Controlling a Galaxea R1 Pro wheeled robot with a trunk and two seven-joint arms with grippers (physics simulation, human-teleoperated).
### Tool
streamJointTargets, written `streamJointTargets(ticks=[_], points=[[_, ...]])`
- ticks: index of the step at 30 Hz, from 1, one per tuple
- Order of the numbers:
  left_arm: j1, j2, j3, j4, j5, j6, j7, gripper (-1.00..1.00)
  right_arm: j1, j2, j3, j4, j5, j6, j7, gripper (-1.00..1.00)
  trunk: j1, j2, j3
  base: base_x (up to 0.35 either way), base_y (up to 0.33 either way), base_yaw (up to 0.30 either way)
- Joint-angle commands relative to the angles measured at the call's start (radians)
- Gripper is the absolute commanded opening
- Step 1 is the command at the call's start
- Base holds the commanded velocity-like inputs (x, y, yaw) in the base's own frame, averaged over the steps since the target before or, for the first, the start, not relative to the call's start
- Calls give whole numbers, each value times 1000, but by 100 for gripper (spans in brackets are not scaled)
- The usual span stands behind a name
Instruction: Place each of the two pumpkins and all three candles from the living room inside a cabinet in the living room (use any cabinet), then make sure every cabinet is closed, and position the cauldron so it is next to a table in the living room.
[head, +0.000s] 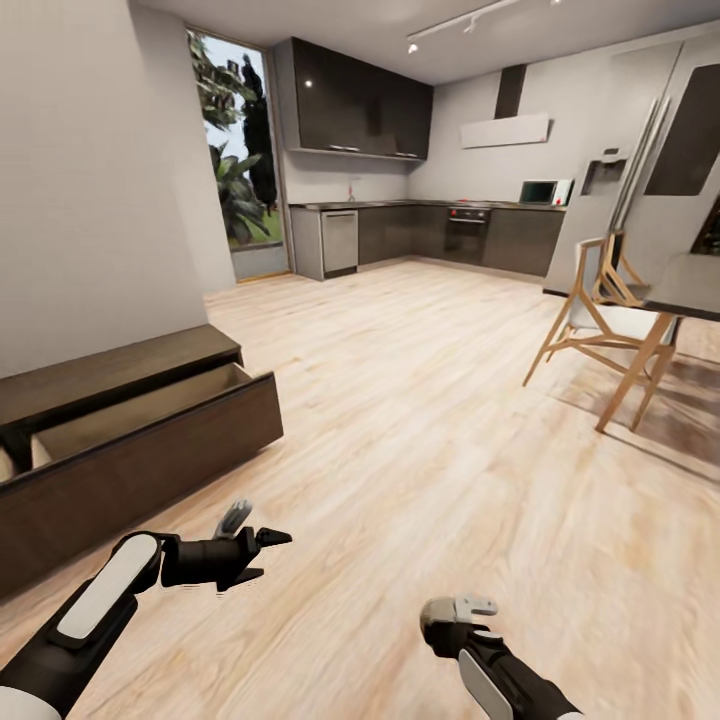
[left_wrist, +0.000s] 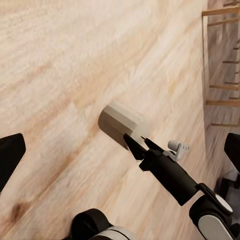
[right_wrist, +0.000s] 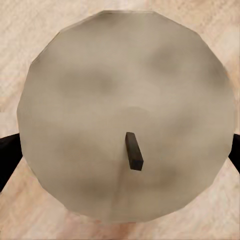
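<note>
Both arms reach forward low in the head view. The left arm (head: 100, 600) comes in from the lower left, forearm angled toward the middle, and its gripper (head: 262, 555) points to the right with the jaws spread apart and nothing between them. The right arm (head: 500, 680) rises from the lower right, its wrist bent so the right gripper (head: 445, 615) points downward. Its jaws are closed on a pale grey candle (right_wrist: 127, 112), whose round top faces the right wrist camera.

A wooden chair (head: 600, 320) is seen beside a tall table (head: 690, 285); an oven (head: 468, 235) and microwave (head: 540, 192) are set in the far kitchen
</note>
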Motion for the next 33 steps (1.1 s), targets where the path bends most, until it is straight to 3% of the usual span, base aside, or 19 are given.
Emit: streamJointTargets(ticks=[1,7,17,29,33], points=[[-1,1,-2,-1,11,0,10,100,-1,-1,6,-2,-5,4,-8,-100,0,0,-1,328,-1,19],[-1,1,-2,-1,11,0,10,100,-1,-1,6,-2,-5,5,-8,-100,0,0,-1,329,0,56],[-1,-1,-3,-1,12,-1,11,100,-1,-1,6,-2,-3,5,-8,-100,0,0,-1,295,0,263],[-1,-2,-1,-1,22,-2,10,100,-1,-1,6,-2,-2,8,-8,-100,0,0,-1,27,0,292],[-1,-3,0,-1,23,-2,11,100,-1,-1,6,-2,-2,7,-8,-100,-1,1,15,0,0,292]])
